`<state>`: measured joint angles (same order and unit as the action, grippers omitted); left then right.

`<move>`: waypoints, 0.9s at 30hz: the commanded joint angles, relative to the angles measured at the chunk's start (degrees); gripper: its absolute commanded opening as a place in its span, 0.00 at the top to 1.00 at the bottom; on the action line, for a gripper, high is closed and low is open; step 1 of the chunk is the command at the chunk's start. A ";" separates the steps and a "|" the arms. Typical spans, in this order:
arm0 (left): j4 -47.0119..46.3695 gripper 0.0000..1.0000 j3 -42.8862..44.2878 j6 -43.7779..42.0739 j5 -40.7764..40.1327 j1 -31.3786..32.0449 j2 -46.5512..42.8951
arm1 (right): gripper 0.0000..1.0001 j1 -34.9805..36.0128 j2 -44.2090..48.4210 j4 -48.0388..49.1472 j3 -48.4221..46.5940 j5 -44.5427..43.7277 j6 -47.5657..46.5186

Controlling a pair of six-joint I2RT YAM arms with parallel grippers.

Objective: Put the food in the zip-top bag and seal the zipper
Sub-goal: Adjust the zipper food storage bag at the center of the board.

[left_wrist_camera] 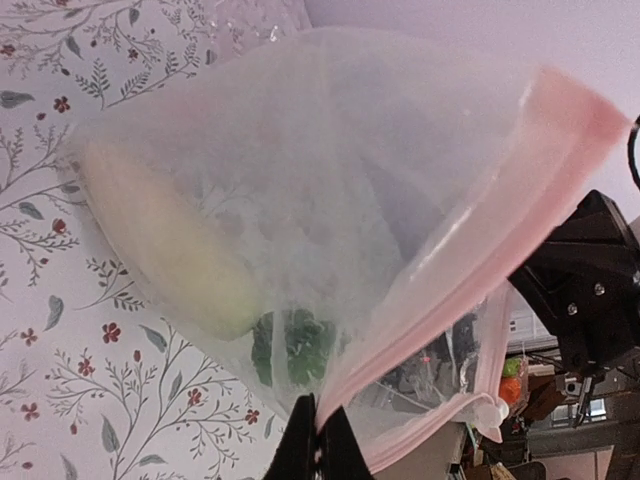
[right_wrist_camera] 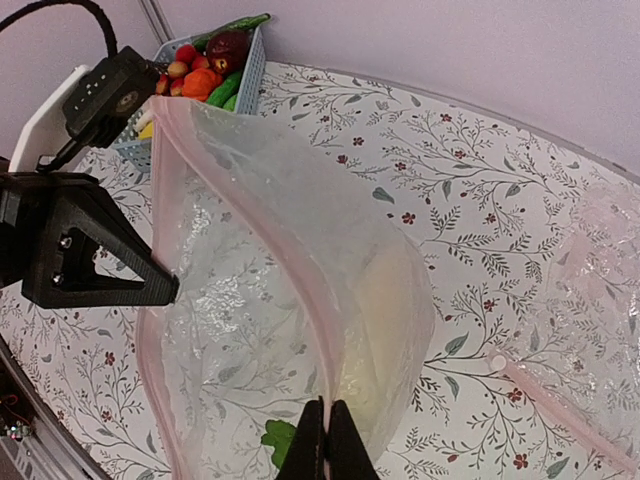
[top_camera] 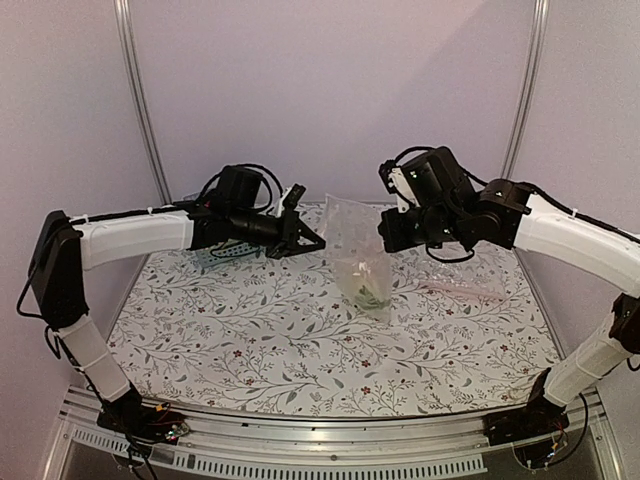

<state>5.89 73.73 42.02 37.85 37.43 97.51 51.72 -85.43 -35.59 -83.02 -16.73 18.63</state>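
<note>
The zip-top bag (top_camera: 358,250) hangs over the table's middle, held up between both grippers. My left gripper (left_wrist_camera: 318,440) is shut on the pink zipper (left_wrist_camera: 470,260) partway along one lip of the mouth. At the other side my right gripper (right_wrist_camera: 325,442) is shut on the opposite lip's strip (right_wrist_camera: 300,280), and the mouth gapes between the two layers. A long cream-white vegetable (left_wrist_camera: 165,250) with green leaves (left_wrist_camera: 290,345) lies inside the bag. An orange piece (right_wrist_camera: 198,82) and a dark maroon piece (right_wrist_camera: 228,45) sit in the blue basket (right_wrist_camera: 252,70).
The basket (top_camera: 225,252) stands at the back left behind my left arm, also holding small red fruits and a green cucumber. A second clear bag (right_wrist_camera: 600,290) lies flat on the floral cloth to the right (top_camera: 470,290).
</note>
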 commanded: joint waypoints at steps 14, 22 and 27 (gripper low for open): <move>14.71 0.22 -3.20 -12.79 -12.70 -2.31 -12.43 | 1.00 0.05 2.65 4.62 2.51 10.40 4.64; 26.70 0.09 -2.13 -20.30 -16.53 -14.10 -17.34 | 1.00 0.11 4.59 4.57 3.34 11.17 3.79; 28.75 0.05 -1.91 -22.63 -19.06 -21.64 -15.49 | 1.00 0.12 5.00 5.38 4.32 11.52 3.58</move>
<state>30.02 71.00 22.92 20.88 20.34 80.38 51.72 -81.71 -31.57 -80.07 -6.17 22.90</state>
